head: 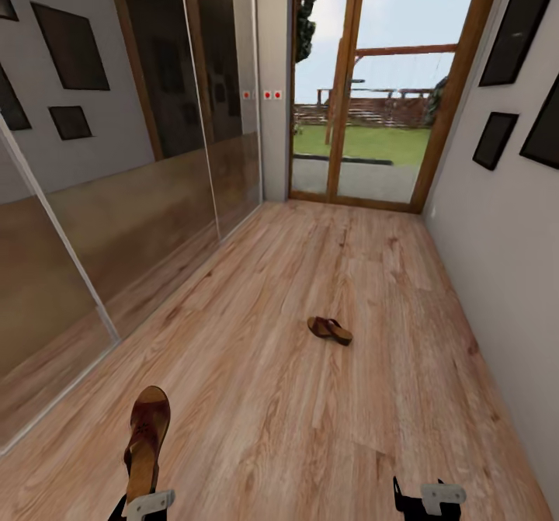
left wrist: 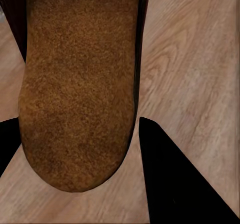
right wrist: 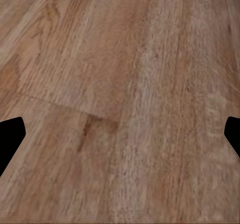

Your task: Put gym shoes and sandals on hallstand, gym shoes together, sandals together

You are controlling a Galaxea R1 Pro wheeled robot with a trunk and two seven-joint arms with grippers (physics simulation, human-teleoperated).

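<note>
Light brown wood-grain plank corridor floor (head: 310,412) with visible knots; one dark brown leather strappy sandal (head: 330,330) lies directly on it, near the corridor's middle.

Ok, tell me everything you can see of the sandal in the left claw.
The sandal is dark brown and leather-looking, with open straps and a lighter tan insole. It is held off the wood floor by the left claw, heel end gripped, toe pointing away. The left wrist view shows its rough brown sole between the fingers.
</note>
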